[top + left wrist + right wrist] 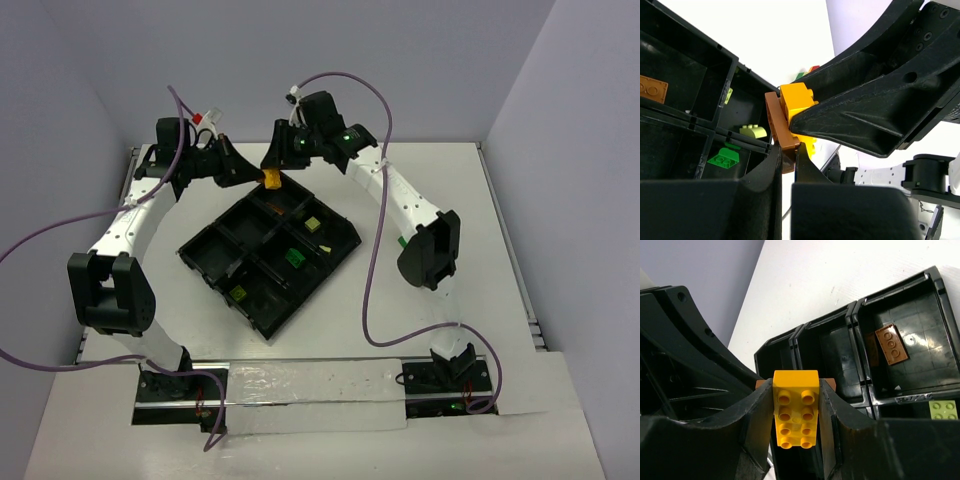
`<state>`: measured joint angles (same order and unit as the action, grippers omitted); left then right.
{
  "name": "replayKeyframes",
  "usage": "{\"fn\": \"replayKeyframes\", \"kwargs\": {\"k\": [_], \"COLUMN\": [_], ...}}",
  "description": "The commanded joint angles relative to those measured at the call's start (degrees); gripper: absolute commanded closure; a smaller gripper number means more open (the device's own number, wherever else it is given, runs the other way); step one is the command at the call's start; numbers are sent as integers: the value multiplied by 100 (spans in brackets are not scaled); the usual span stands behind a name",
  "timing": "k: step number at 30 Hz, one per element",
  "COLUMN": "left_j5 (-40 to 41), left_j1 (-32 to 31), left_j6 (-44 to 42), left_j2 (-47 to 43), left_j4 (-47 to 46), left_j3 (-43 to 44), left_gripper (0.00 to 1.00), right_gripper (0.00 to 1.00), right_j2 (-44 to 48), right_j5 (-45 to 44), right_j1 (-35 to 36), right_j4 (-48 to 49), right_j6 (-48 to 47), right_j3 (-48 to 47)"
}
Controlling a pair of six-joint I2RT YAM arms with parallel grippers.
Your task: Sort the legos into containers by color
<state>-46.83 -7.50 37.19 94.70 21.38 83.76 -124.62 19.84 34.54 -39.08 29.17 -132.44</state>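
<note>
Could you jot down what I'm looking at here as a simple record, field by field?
Left fingers: shut on brown plate
Right fingers: shut on yellow brick
Brick and plate: joined, held by the tray far corner
Tray: black, square compartments
Inside tray: second brown plate, green brick, pale green brick

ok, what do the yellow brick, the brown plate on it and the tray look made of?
Yellow brick: hard moulded plastic, glossy; highlights on crisp studs.
Brown plate: likely same plastic, duller sheen.
Tray: black plastic, probably thin-walled, shiny with scuffs and reflections on its floor.
</note>
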Motion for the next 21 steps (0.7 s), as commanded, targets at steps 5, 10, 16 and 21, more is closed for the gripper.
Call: {"fn": "replayKeyframes", "kwargs": {"k": [5, 10, 16, 21], "left_j5": [122, 155, 651, 1201], "left_j1": [170, 171, -10, -261], "left_j6": [-183, 20, 219, 62], "left_j2": [68, 526, 1309, 1975], "left_j4": [76, -101, -141, 304], "left_j3": [186, 389, 1167, 1941], "left_gripper": [100, 100, 100, 100], "right_gripper": [100, 100, 100, 100], "right_j2": [1187, 1365, 1538, 1699], "right_j5": [-383, -253, -470, -589], "right_j1": [-608, -668, -668, -686], "right_j4": [532, 448, 357, 323], "right_j6": [378, 261, 218, 153], "right_j3": [1061, 1107, 1351, 1567]}}
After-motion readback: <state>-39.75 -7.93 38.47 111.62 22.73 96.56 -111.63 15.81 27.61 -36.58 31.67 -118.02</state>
